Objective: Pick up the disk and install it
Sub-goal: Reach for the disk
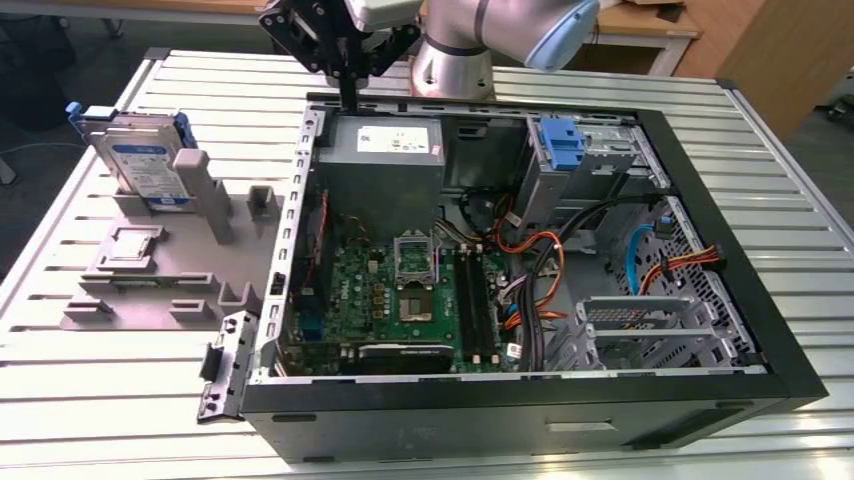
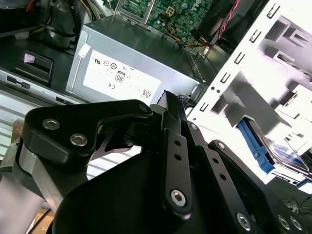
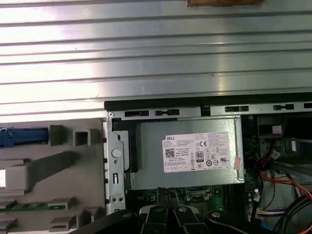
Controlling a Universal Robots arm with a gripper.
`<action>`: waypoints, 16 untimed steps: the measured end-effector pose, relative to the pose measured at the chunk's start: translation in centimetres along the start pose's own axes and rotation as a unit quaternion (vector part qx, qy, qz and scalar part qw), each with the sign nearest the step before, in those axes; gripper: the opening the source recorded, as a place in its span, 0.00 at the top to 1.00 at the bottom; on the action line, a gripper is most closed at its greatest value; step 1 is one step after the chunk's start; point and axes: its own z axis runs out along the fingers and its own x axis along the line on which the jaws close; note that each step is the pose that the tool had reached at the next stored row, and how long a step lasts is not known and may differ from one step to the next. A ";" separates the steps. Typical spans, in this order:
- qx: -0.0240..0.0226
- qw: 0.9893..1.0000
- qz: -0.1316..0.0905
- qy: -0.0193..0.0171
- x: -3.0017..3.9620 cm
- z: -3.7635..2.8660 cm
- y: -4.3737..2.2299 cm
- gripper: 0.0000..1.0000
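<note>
- Found the disk (image 1: 140,160) standing on edge in a grey holder (image 1: 147,285), near the far corner of the surface (image 1: 80,400) at the exterior view's left, outside the computer case (image 1: 507,415). Blue bracket around its edges, label facing outward.
- Found the tool (image 1: 350,103) at the case's far rim, just beside the power supply (image 1: 387,142), closed tight with nothing in it.
- Could not tell whether its tip touched the rim.
- Judged the pick-up to be the step in hand and not yet made, with the tool well apart from the disk and the case's side wall between them.
- Judged that a grasp would call for opening the tool, reaching toward that far corner, and closing across the disk's two flat faces from above, clear of the holder's posts.
- Noted a blue latch (image 1: 561,140) upright inside the case by the far rim, and a metal cage (image 1: 641,320) toward the near edge. Could not tell which one was meant for the disk.
</note>
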 end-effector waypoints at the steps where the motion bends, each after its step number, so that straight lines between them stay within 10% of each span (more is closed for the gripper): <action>1: 0.000 1.000 0.000 0.000 0.01 0.02 0.05 0.90; 16: 0.000 1.000 0.000 0.002 1.89 0.23 0.81 0.90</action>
